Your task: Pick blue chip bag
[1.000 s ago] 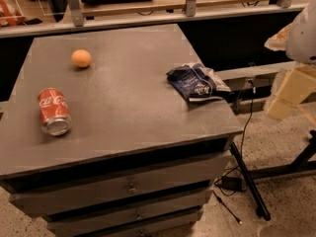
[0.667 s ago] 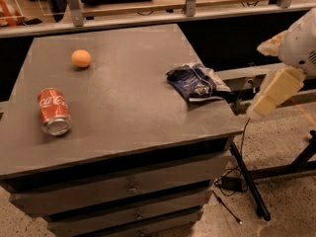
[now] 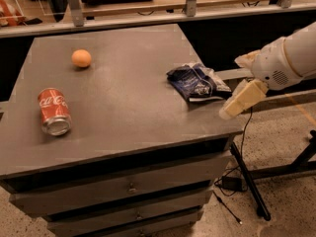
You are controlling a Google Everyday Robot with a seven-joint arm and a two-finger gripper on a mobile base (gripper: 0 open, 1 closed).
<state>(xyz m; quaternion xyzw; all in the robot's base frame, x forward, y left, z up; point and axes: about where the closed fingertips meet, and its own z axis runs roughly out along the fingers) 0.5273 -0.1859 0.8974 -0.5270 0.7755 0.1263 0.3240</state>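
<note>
The blue chip bag (image 3: 197,82) is a crumpled dark navy foil bag with white markings. It lies flat near the right edge of the grey cabinet top (image 3: 128,102). My gripper (image 3: 237,104) comes in from the right on a white arm (image 3: 289,58). It hangs at the cabinet's right edge, just right of and slightly below the bag, a short gap away and not touching it. It holds nothing that I can see.
A red Coca-Cola can (image 3: 54,111) lies on its side at the left front. An orange (image 3: 81,58) sits at the back left. Drawers (image 3: 128,186) are below the top. A black stand leg and cables (image 3: 249,181) are on the floor at the right.
My gripper and arm have moved left and down, from off the right edge to close beside the bag. The bag, can and orange have not moved.
</note>
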